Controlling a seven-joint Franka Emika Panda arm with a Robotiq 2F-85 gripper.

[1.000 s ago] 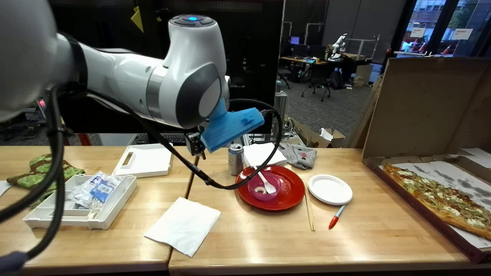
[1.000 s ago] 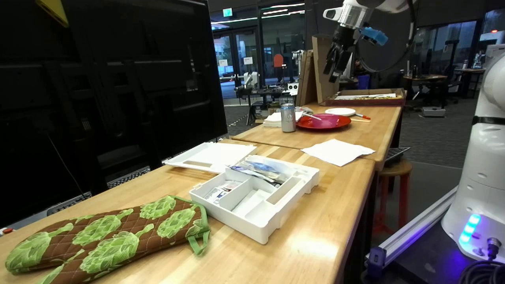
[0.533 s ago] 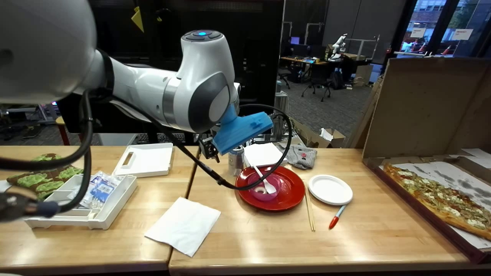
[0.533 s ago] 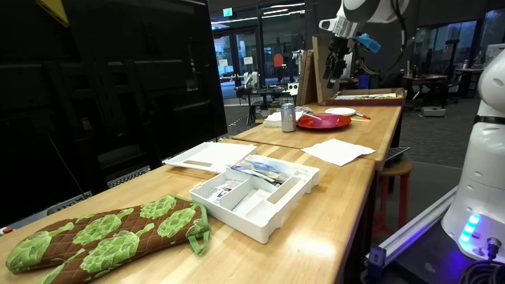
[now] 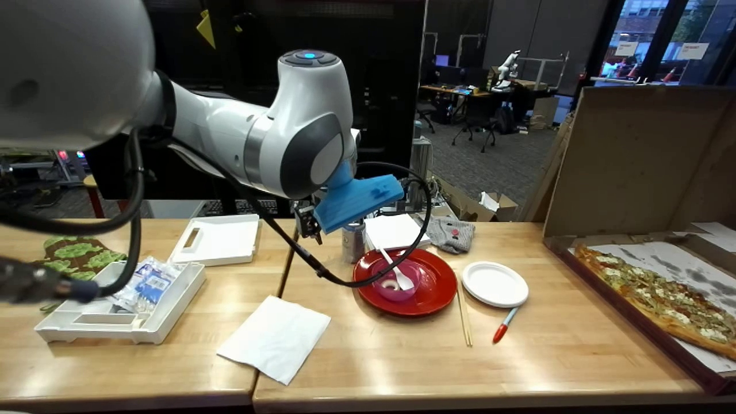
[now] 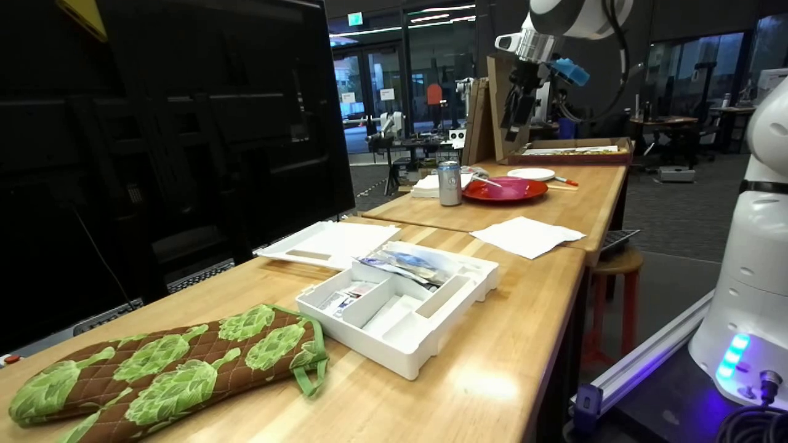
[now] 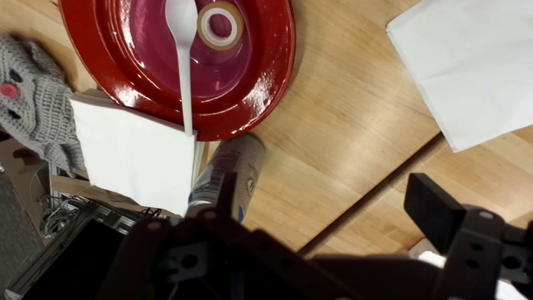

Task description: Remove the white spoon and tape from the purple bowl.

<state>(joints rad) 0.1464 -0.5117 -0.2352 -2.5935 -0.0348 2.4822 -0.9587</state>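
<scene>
The purple bowl (image 5: 397, 295) is a small pink-purple translucent bowl on a red plate (image 5: 440, 287). In the wrist view the bowl (image 7: 148, 50) holds the tape (image 7: 236, 26), a small pale roll with a tan outer edge. The white spoon (image 7: 184, 62) has its head in the bowl beside the tape and its handle reaching over the rim towards the napkin stack. The spoon (image 5: 402, 280) also shows in an exterior view. My gripper (image 7: 322, 183) is open and empty, in the air above the table, to the can side of the bowl. It also shows in an exterior view (image 6: 513, 128).
A silver can (image 5: 353, 244) stands beside the plate, below one finger. A napkin stack (image 5: 397, 231) and a grey knitted piece (image 5: 451, 234) lie behind. Chopsticks (image 5: 464, 316), a marker (image 5: 505, 326), a white plate (image 5: 495, 284), a napkin (image 5: 276, 338) and a pizza box (image 5: 627, 310) surround.
The arm has moved lower and, in an exterior view, to the right towards the can and plate, with a slight shift back at the end. The bowl, spoon and tape have not moved.
</scene>
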